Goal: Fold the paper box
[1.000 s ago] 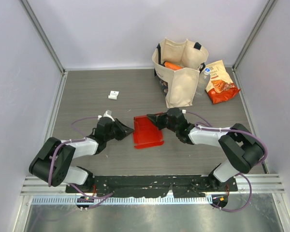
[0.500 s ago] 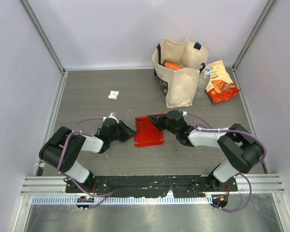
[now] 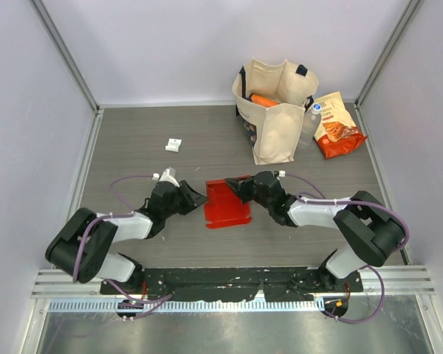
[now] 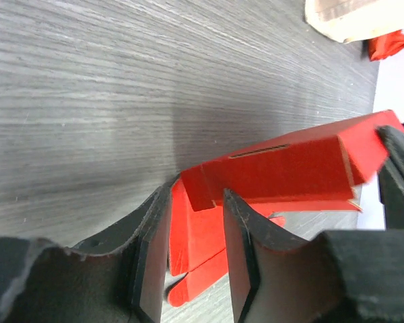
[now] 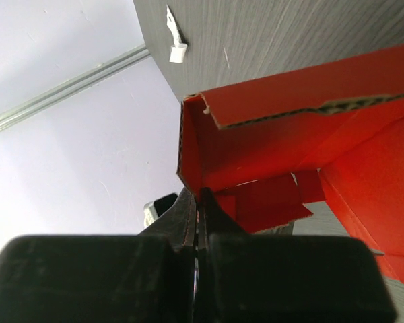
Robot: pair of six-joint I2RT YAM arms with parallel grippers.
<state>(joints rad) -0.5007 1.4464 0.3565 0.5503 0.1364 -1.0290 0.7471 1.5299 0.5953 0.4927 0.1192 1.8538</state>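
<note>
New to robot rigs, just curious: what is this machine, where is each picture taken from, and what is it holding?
Two robot arms, left arm and right arm, are bolted at the near edge of a table. One picture looks down from above; the other two come from cameras on the wrists. On it are a red paper box, a beige tote bag, a snack bag and a small white piece. The right jaws are shut on the box's edge; the left jaws stand open around a flap opposite.
</note>
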